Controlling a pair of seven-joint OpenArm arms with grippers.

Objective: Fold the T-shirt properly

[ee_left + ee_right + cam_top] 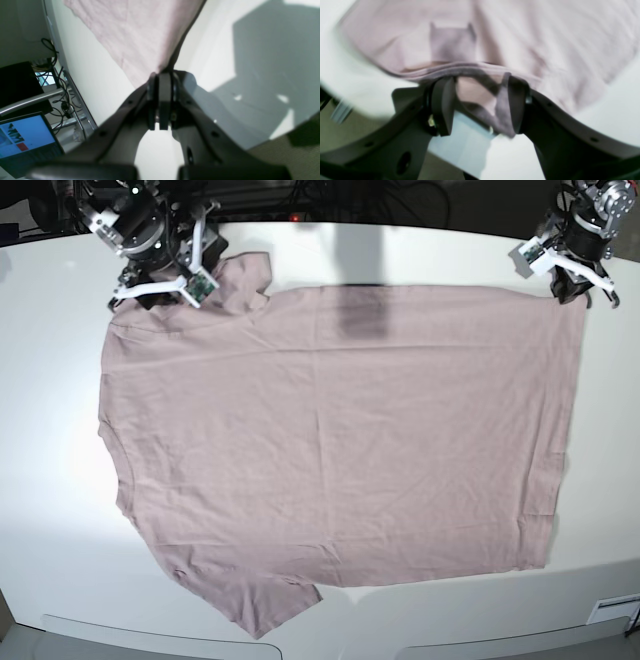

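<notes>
Lay spread flat across table (40, 510): T-shirt (340, 440). Seen in wrist views: left hand (160, 75) clenched on hem corner; right hand (480, 105) spread wide around bunched sleeve fold. Bare table along lower frame edge.

T-shirt (340, 440): spread flat on white table (60, 560) | end effectors (165, 285) (575, 280): at far corners

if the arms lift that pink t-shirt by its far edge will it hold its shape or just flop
Likely flop: the T-shirt lies flat and thin on the table, with soft creases. It probably weighs little, since the shut left gripper pinches just a corner. The sleeve sags between the open right gripper's fingers, so expect drooping and bunching.
</notes>
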